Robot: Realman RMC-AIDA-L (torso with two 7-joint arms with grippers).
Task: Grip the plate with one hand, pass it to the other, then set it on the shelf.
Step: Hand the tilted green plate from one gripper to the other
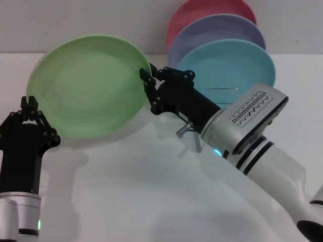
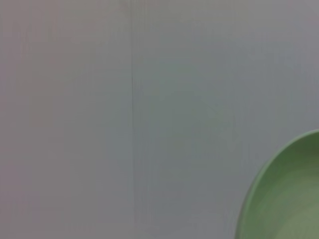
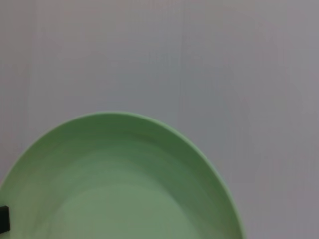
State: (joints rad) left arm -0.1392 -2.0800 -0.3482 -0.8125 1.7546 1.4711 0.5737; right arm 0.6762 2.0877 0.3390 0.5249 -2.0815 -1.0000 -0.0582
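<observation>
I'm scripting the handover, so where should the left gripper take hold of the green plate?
It already holds the rim at the plate's left edge, coming from the left. The right gripper already pinches the opposite rim, the plate is tilted up in the air, and the left gripper pinches that left edge.

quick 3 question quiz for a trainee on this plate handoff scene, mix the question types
1. True or false: the right gripper is clamped on the rim of the green plate.
2. Which plate stands frontmost in the shelf? A pink, B lavender, C turquoise.
3. Fill in: the left gripper sits at the plate's ___ edge in the head view.

Key: 1 true; 2 C, the turquoise plate in front of the lavender plate and pink plate; 3 left.
</observation>
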